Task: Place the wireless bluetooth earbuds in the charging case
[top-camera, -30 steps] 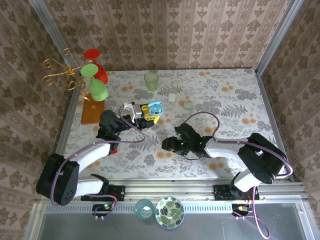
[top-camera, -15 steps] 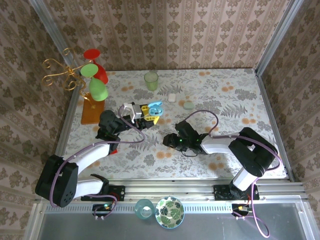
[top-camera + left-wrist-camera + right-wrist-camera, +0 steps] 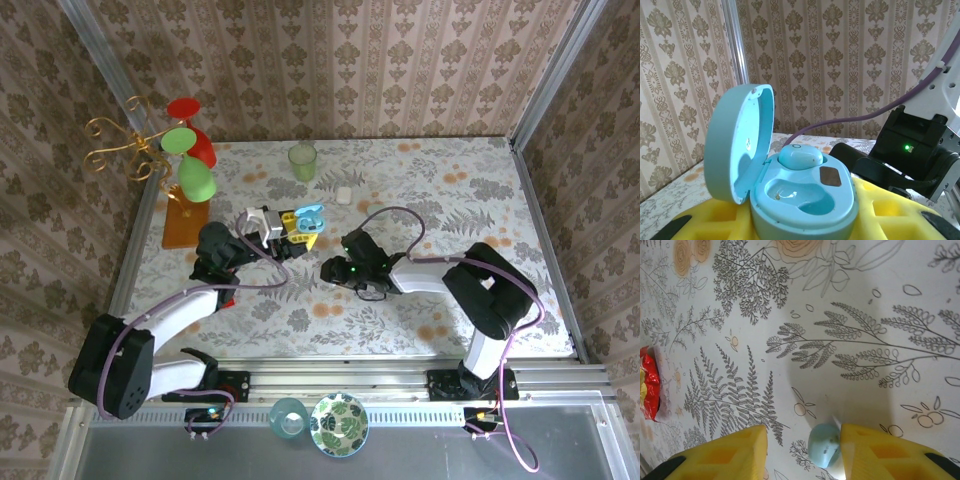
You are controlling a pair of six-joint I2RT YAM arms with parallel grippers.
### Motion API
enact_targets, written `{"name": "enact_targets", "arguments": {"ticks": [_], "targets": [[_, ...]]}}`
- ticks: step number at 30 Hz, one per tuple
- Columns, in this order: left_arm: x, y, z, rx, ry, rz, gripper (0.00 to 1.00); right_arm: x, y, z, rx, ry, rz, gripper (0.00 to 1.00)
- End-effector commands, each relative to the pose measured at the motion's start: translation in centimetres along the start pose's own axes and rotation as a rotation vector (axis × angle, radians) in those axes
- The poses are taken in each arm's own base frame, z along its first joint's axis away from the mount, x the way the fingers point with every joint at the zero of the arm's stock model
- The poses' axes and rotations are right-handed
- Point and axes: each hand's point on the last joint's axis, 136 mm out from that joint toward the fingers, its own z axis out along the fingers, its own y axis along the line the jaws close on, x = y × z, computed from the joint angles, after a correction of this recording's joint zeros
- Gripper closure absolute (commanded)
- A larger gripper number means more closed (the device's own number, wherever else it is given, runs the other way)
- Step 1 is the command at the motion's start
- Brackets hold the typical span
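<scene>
My left gripper [image 3: 805,222] is shut on the light blue charging case [image 3: 807,197], whose sides sit between the yellow pads [image 3: 695,220]. The lid [image 3: 737,142] stands open to the left. One light blue earbud [image 3: 800,156] is seated in the far slot, and the near slot is empty. From above, that gripper [image 3: 288,228] and case [image 3: 310,213] are left of centre. My right gripper [image 3: 802,450] is open, low over the table. A second light blue earbud [image 3: 824,446] lies on the cloth against its right pad [image 3: 880,450], apart from the left pad. From above, the right gripper [image 3: 330,268] is just right of the case.
A green cup [image 3: 302,160] and a white case [image 3: 343,195] stand farther back. An orange board [image 3: 185,222] and a gold stand with red and green cups [image 3: 185,150] are at the far left. A red wrapper [image 3: 647,390] lies left of my right gripper.
The right arm has swung left and away from its base, bringing its gripper close to the held case. The left gripper and case have barely moved.
</scene>
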Motion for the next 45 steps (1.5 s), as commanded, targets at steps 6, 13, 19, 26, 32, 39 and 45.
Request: {"name": "enact_targets", "arguments": {"ticks": [6, 13, 19, 26, 32, 39, 45], "targets": [[-0.3, 2.0, -0.9, -0.133, -0.012, 0.031, 0.74, -1.2, -0.4, -2.0, 0.19, -0.033, -0.209, 0.57], [-0.5, 4.8, -2.5, -0.269, -0.016, 0.043, 0.75, -1.0, -0.1, -3.6, 0.443, -0.088, -0.402, 0.61], [-1.3, 5.6, -3.3, -0.337, -0.027, 0.068, 0.75, -0.3, 0.6, -2.9, 0.556, -0.086, -0.515, 0.65], [-1.4, 6.1, -3.7, -0.374, -0.015, 0.075, 0.75, 0.1, 0.7, -2.3, 0.686, -0.074, -0.631, 0.68], [-1.3, 6.2, -3.7, -0.376, -0.011, 0.071, 0.75, 0.3, 0.5, -1.6, 0.73, -0.065, -0.667, 0.72], [-1.2, 6.2, -3.6, -0.374, -0.009, 0.07, 0.75, 0.4, 0.5, -0.8, 0.754, -0.053, -0.694, 0.74], [-1.1, 6.2, -3.7, -0.373, -0.008, 0.068, 0.75, 0.4, 0.3, -0.2, 0.769, -0.043, -0.713, 0.76]]}}
